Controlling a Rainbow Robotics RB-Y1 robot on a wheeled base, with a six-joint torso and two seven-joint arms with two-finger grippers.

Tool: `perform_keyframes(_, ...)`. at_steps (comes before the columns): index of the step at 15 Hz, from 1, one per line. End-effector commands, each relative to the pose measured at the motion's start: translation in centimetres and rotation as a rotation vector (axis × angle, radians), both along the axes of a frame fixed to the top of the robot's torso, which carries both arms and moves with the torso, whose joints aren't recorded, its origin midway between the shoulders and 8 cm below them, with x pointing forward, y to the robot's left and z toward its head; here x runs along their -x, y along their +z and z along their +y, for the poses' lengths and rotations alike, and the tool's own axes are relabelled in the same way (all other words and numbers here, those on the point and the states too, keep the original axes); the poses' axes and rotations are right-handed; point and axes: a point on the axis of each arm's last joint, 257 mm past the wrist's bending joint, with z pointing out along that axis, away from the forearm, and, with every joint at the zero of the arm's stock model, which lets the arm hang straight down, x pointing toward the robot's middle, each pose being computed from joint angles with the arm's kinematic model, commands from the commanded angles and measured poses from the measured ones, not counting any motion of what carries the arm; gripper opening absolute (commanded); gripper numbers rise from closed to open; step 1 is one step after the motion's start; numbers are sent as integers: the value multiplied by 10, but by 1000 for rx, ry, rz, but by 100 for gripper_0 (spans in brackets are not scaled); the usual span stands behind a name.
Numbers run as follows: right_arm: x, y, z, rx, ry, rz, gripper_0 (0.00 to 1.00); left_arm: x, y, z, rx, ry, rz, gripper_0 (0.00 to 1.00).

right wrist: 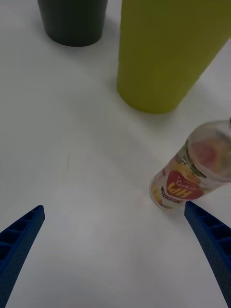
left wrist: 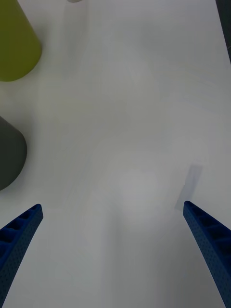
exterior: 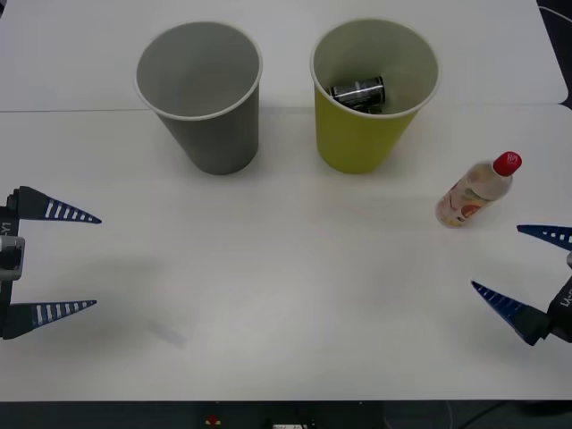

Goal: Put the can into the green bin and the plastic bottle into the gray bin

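Front view: can lies inside green bin; plastic bottle stands at 4 o'clock from it, upright. Right gripper empty, fingers spread, just short of the bottle; best to square up and close low on the label. Left gripper spread, idle at 9 o'clock. Right wrist view: bottle sits off-centre near one finger; green bin close behind, gray bin beyond. Left wrist view: mostly bare table.

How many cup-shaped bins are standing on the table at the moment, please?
2. The gray bin stands at the back on the robot's left, and the green bin stands apart beside it on the right, with the can lying inside it.
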Motion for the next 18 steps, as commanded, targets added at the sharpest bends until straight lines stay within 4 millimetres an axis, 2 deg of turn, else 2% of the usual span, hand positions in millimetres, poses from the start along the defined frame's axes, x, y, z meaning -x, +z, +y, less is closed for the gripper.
perform_keyframes(1, -5, -7, -12, -72, -125, 7, 100, 0, 0, 0, 0, 0, 0, 100)
perform_keyframes(4, -15, -10, -22, -123, -237, -16, 100, 0, 0, 0, 0, 0, 0, 100)
perform_keyframes(11, -42, -17, -22, -261, -462, -79, 100, 0, 0, 0, 0, 0, 0, 100)
perform_keyframes(18, -69, -31, -21, -309, -518, -166, 100, 0, 0, 0, 0, 0, 0, 100)
